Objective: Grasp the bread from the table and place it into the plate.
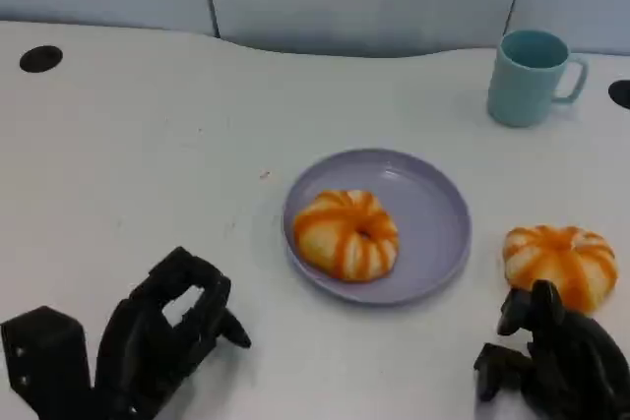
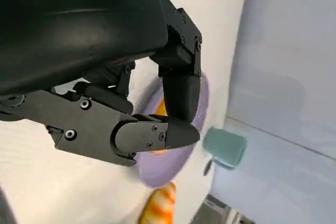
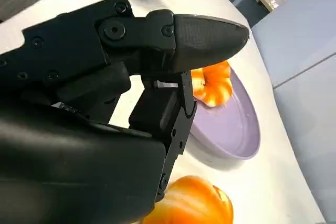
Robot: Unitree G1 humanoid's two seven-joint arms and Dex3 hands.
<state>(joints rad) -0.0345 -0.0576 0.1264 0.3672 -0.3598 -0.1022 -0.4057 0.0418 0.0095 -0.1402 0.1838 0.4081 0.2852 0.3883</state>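
Observation:
An orange-striped bread (image 1: 560, 263) lies on the white table to the right of the lilac plate (image 1: 433, 233). A second, similar bread (image 1: 346, 233) sits inside the plate, on its left half. My right hand (image 1: 556, 356) is just in front of the table bread, fingers bent and apart, holding nothing. In the right wrist view the table bread (image 3: 194, 203) shows close under my right hand (image 3: 105, 103), with the plate (image 3: 236, 129) and its bread (image 3: 212, 85) beyond. My left hand (image 1: 162, 331) is at the near left, loosely curled and holding nothing, apart from the plate.
A teal mug (image 1: 530, 76) stands at the back right, well behind the plate. Dark round holes (image 1: 40, 58) mark the table's far corners. A pale wall runs behind the table's curved back edge. In the left wrist view, the mug (image 2: 226, 148) lies past the plate (image 2: 173, 166).

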